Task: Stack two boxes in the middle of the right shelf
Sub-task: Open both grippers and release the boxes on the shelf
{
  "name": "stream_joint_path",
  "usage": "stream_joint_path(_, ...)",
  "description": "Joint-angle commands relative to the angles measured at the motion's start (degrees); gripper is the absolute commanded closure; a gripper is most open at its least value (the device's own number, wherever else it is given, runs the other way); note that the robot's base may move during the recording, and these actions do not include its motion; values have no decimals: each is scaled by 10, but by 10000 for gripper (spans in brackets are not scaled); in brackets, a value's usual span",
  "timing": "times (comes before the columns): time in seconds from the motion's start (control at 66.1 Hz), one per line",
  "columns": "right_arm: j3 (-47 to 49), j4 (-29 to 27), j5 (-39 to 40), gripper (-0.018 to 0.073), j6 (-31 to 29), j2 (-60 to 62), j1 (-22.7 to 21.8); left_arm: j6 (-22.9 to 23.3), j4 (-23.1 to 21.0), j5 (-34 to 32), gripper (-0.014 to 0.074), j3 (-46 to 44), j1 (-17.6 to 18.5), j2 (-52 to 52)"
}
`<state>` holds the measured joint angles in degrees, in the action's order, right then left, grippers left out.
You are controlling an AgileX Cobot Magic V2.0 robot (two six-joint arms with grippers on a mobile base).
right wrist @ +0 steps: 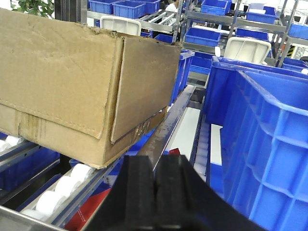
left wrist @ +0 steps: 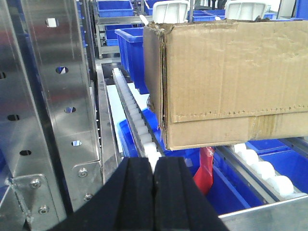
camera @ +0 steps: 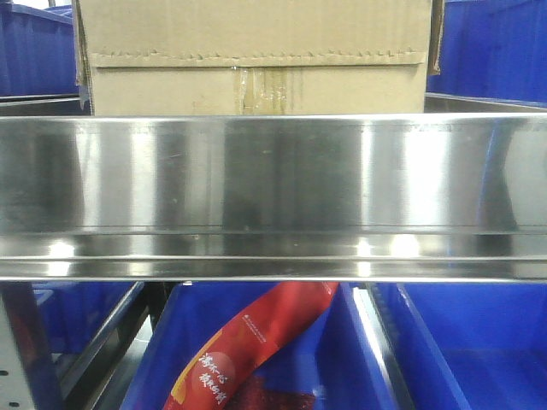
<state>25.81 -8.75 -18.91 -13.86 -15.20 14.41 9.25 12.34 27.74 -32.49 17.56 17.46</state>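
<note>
Warehouse aisle with steel racks and rows of blue bins [right wrist: 269, 144] filling the background. In the front view the right shelf [camera: 273, 184] is spanning the whole frame width, its mirror-like front rail running across the middle. One box [camera: 256, 60] is sitting behind and above that rail, upper centre of the frame, taped seam facing the camera, serrated tape edge running horizontally, stained centre seam at bottom centre of its face. A second box is not showing in any view. A red packet [camera: 256, 342] is lying in a blue bin below the rail, lower centre.

Left wrist view: the box [left wrist: 231, 82] is occupying the upper right, resting on white rollers [left wrist: 139, 130], long axis running left to right across the frame, open flaps folded down. The left hand [left wrist: 153, 192] is sitting at bottom centre, black fingers pressed together, clenched on nothing, below and left of the box corner, apart from it.

Right wrist view: the box [right wrist: 82, 91] is filling the upper left, its short end face turned toward frame centre. The right hand [right wrist: 156, 192] is at bottom centre, fingers closed together, empty, below the box's near corner, not touching.
</note>
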Motion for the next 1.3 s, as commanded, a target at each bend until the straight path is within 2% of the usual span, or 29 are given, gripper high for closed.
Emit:
stream_joint_path(0.0, -3, 5, 14, 721, -4, 2, 0, -1, -1, -13, 708, 2, -3, -3)
stream_joint_path(0.5, -3, 5, 14, 721, -4, 2, 0, -1, -7, -16, 708, 12, -9, -4)
stream_joint_path(0.651, -3, 5, 14, 721, -4, 2, 0, -3, -24, -35, 708, 44, -66, -22)
stream_joint_path(0.802, -3, 5, 14, 721, -4, 2, 0, -79, -75, -139, 708, 130, -142, -80)
stream_joint_path(0.893, -3, 5, 14, 721, -4, 2, 0, -82, -97, -179, 708, 189, -176, -125)
stream_joint_path(1.075, -3, 5, 14, 721, -4, 2, 0, -82, -99, -203, 708, 291, -186, -175)
stream_joint_path(1.181, -3, 5, 14, 721, -4, 3, 0, -82, -99, -252, 708, 325, -186, -175)
stream_joint_path(1.211, -3, 5, 14, 721, -4, 3, 0, -82, -100, -218, 708, 325, -186, -175)
stream_joint_path(1.287, -3, 5, 14, 721, -4, 3, 0, -82, -100, -217, 708, 325, -186, -175)
